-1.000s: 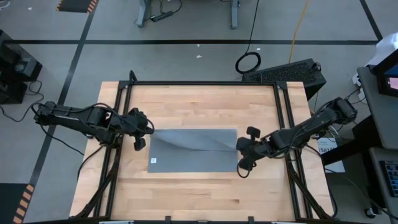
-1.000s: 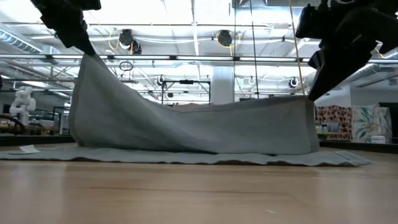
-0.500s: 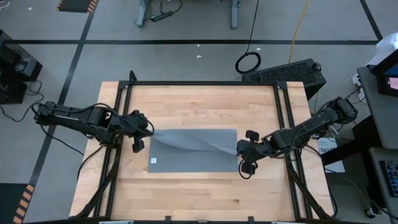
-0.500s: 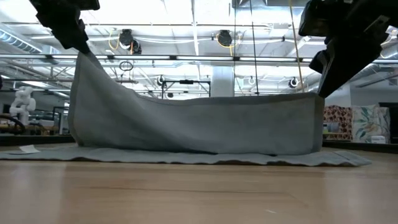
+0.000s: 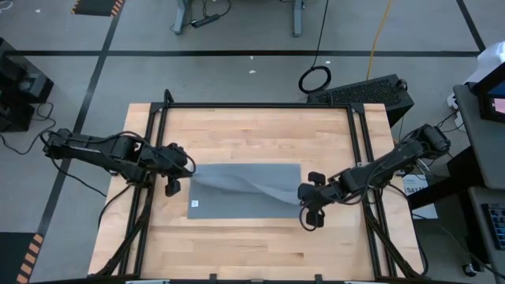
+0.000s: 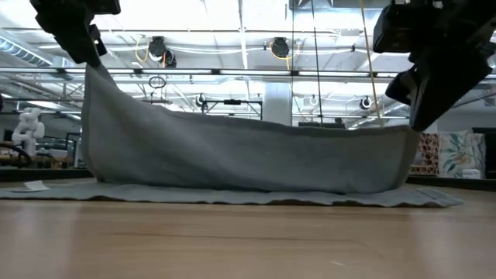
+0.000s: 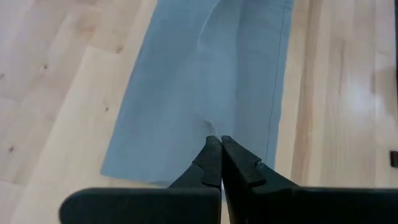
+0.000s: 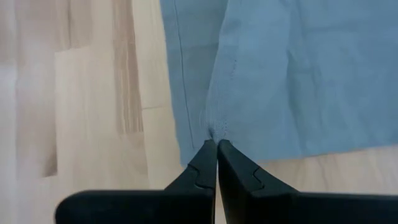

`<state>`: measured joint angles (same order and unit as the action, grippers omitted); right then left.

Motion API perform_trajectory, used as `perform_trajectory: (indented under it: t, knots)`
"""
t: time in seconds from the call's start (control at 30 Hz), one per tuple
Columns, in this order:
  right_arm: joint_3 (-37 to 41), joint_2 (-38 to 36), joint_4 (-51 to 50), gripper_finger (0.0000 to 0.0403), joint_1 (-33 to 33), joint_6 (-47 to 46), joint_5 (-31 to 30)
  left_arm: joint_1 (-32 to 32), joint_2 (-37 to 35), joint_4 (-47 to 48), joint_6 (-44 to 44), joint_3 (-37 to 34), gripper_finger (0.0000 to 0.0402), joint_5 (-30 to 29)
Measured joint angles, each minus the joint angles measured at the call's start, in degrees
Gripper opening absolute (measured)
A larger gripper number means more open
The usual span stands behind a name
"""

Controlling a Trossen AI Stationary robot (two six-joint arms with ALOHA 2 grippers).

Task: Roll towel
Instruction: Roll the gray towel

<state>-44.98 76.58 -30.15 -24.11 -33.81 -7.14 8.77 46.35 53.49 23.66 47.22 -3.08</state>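
the left tool is clenched on one corner of the grey towel, and the right tool is clenched on the corner at the opposite end, both pinching cloth between closed fingers. the 2 tools hold that long edge up off the wooden bench, the left corner higher, so the lifted cloth sags between them. the rest of the towel lies flat mid-bench, its small white tag at the left end.
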Motion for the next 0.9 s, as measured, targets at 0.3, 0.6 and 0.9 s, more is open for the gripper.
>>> perform_trajectory:
  t: [0.3, 0.6, 0.9]
  knots:
    - [-0.02, 1.55, 0.37, 0.0, -1.79, -0.91, 0.02, -0.01, 0.02, 0.0, -0.02, -1.62, 0.0002, 0.3]
    - [-0.02, 1.57, 2.63, 0.0044, -4.48, -4.22, 3.03, -0.01, 0.02, 0.0, -0.07, -1.62, 0.0002, 0.36]
    - [-0.02, 1.57, 3.02, 0.0111, -6.34, -4.61, 2.98, 0.01, 0.02, -0.01, -0.07, -1.62, 0.0002, 0.36]
